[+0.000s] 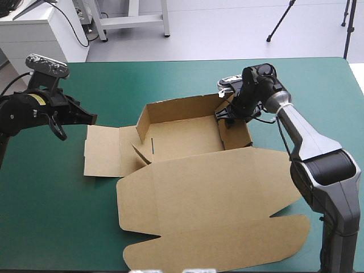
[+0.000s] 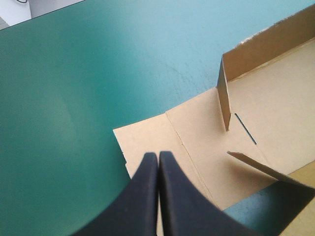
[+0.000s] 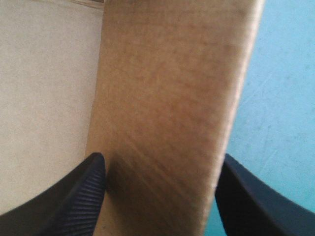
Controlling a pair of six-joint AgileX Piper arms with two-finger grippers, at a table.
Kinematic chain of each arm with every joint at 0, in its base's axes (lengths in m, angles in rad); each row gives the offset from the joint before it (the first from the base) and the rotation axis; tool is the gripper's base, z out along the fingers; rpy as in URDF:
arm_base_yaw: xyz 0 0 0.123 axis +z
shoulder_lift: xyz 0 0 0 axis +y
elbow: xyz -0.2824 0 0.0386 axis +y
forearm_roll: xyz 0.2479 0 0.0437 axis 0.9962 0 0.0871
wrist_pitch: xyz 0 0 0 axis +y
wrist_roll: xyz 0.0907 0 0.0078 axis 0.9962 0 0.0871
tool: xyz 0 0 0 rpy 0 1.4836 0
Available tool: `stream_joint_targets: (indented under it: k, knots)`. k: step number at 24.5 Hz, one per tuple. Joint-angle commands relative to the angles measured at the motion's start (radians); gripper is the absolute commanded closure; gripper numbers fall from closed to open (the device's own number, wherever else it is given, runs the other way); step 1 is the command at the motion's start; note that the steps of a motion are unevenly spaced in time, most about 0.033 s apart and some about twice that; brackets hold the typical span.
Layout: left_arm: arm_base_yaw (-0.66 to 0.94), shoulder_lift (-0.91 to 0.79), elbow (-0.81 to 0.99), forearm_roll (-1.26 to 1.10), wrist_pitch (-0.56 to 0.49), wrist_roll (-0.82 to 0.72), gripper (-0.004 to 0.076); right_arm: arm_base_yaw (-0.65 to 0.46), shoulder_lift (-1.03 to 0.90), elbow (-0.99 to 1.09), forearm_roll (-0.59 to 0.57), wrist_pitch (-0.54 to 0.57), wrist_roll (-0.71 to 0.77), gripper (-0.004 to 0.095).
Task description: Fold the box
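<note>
The brown box [image 1: 187,136] lies mid-table with its far wall [image 1: 179,108] and right wall [image 1: 236,136] raised. Its left flap [image 1: 105,151] lies flat, and the big lid sheet [image 1: 216,193] is spread toward the near edge. My right gripper [image 1: 227,116] is open, one finger on each side of the right wall [image 3: 172,88], inside and outside the tray. My left gripper [image 1: 92,119] is shut and empty, hovering just beyond the left flap's [image 2: 162,132] far edge. In the left wrist view its tip [image 2: 158,156] points over that flap toward an upright corner tab [image 2: 225,98].
The teal-green cover [image 1: 57,216] shows bare to the left of the box and along the far edge. The lid sheet's rounded tabs reach almost to the table's near edge.
</note>
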Motion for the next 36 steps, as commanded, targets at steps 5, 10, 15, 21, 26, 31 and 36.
stream_joint_targets:
  k: [5,10,15,21,26,31,36]
  knots:
    - [-0.001,-0.028,-0.022,-0.032,-0.048,-0.006,0.0734,-0.005,-0.049,-0.032,0.002,-0.020,-0.009,0.0441]
    - [-0.001,-0.028,-0.022,-0.037,-0.048,-0.006,0.0734,-0.005,-0.018,-0.032,0.010,-0.011,-0.005,0.0596]
    - [-0.001,-0.028,-0.022,-0.047,-0.046,-0.004,0.0734,-0.005,-0.004,-0.032,0.021,-0.013,-0.001,0.0876]
    - [-0.001,-0.028,-0.022,-0.051,-0.046,-0.004,0.0734,-0.005,-0.004,-0.033,0.021,0.000,-0.001,0.0931]
    - [-0.001,-0.028,-0.022,-0.051,-0.046,-0.004,0.0734,-0.005,-0.021,-0.055,0.014,0.008,-0.001,0.0931]
    - [-0.001,-0.028,-0.022,-0.051,-0.049,-0.004,0.0734,-0.006,-0.136,-0.071,-0.054,0.008,-0.011,0.0932]
    - [-0.001,-0.028,-0.021,-0.051,-0.051,-0.006,0.0734,-0.051,-0.231,-0.071,-0.033,0.008,-0.017,0.0931]
